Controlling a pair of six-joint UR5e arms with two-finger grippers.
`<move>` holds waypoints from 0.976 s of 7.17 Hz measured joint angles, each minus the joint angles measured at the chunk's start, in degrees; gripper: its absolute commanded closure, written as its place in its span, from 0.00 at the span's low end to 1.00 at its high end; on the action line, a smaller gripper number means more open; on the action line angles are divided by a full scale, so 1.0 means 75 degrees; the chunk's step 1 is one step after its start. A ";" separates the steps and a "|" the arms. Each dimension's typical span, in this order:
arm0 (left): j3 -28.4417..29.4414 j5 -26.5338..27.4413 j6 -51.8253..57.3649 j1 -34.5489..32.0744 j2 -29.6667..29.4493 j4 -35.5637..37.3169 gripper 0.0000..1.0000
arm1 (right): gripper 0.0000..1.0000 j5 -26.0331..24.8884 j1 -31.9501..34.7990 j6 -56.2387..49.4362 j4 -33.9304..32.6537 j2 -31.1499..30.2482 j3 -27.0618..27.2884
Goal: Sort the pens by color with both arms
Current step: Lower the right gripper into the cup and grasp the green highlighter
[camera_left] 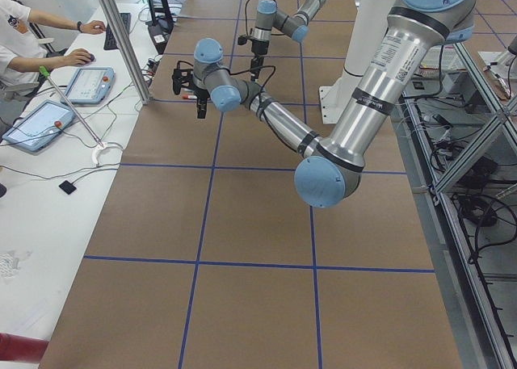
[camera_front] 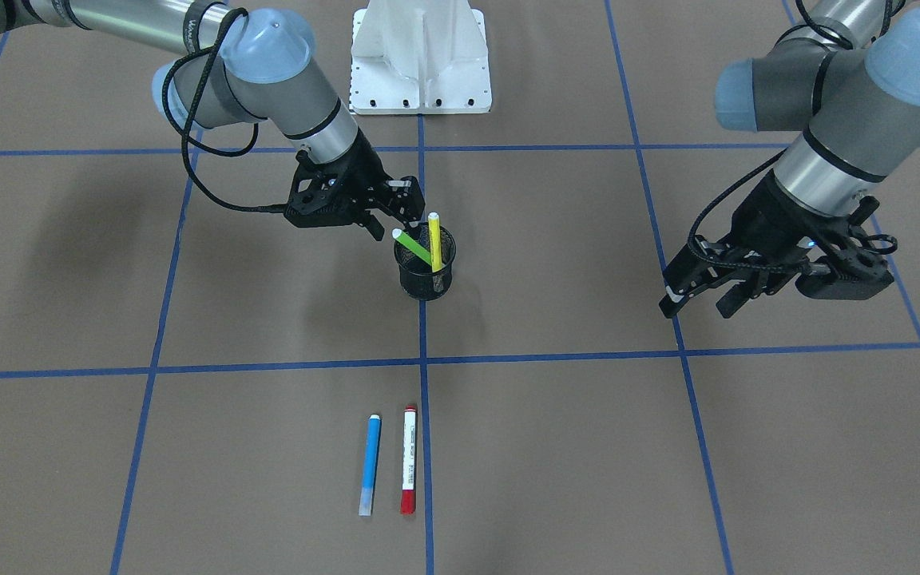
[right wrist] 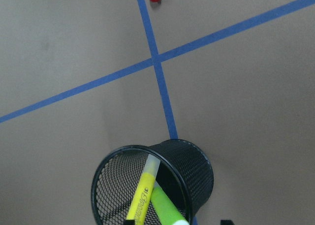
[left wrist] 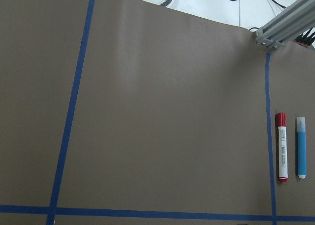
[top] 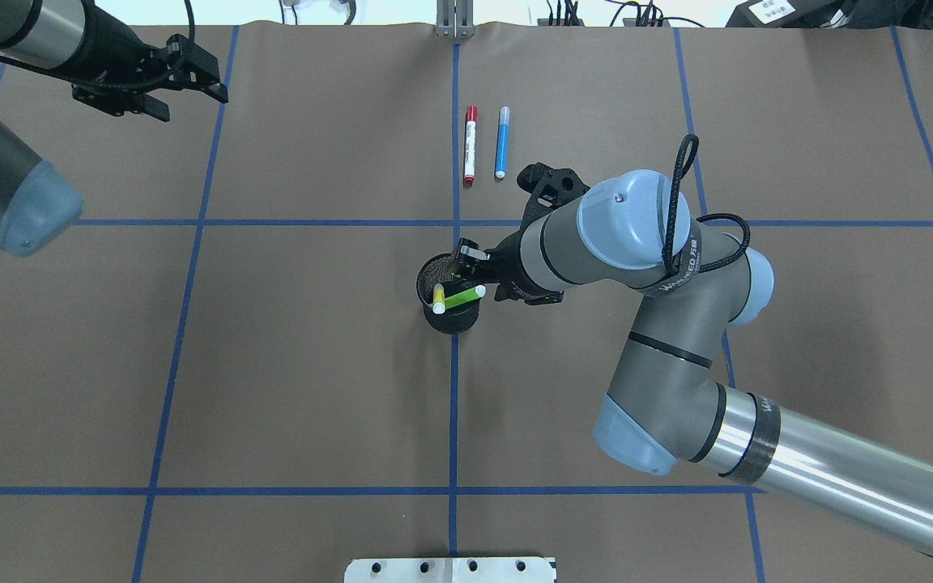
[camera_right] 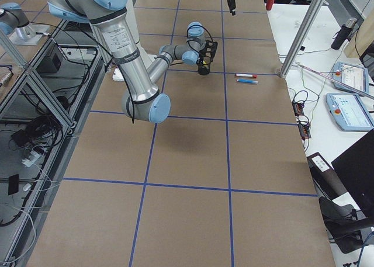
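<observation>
A black mesh cup [camera_front: 426, 281] stands near the table's middle. A green pen [camera_front: 414, 246] and a yellow pen [camera_front: 434, 239] lean in it. My right gripper [camera_front: 393, 220] hovers open at the cup's rim, right by the green pen's white top. In the right wrist view the green pen [right wrist: 167, 208] and the yellow pen [right wrist: 142, 195] sit in the cup [right wrist: 197, 166] just below the camera. A blue pen [camera_front: 370, 463] and a red-ended white pen [camera_front: 409, 469] lie side by side on the paper, far from the robot. My left gripper [camera_front: 695, 302] hangs open and empty, well off to the side.
Brown paper with a blue tape grid [camera_front: 422, 363] covers the table. The white pedestal base [camera_front: 420, 56] stands at the robot's edge. A person's hands [camera_left: 77, 58] and tablets [camera_left: 36, 123] are at a side desk beyond the table's far edge.
</observation>
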 measured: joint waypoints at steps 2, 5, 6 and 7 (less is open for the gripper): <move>-0.0006 0.0000 -0.0002 0.0000 0.0000 0.0008 0.12 | 0.38 -0.0060 0.0003 -0.0003 0.0003 0.0048 -0.0086; -0.0014 0.0000 -0.0009 0.0000 0.0000 0.0012 0.12 | 0.42 -0.0066 0.0003 0.0003 0.0003 0.0057 -0.0112; -0.0023 0.0000 -0.0011 0.0000 0.0000 0.0012 0.12 | 0.43 -0.0065 0.0003 0.0015 0.0003 0.0061 -0.0113; -0.0028 0.0000 -0.0011 0.0000 0.0000 0.0012 0.12 | 0.43 -0.0065 0.0003 0.0028 0.0001 0.0075 -0.0113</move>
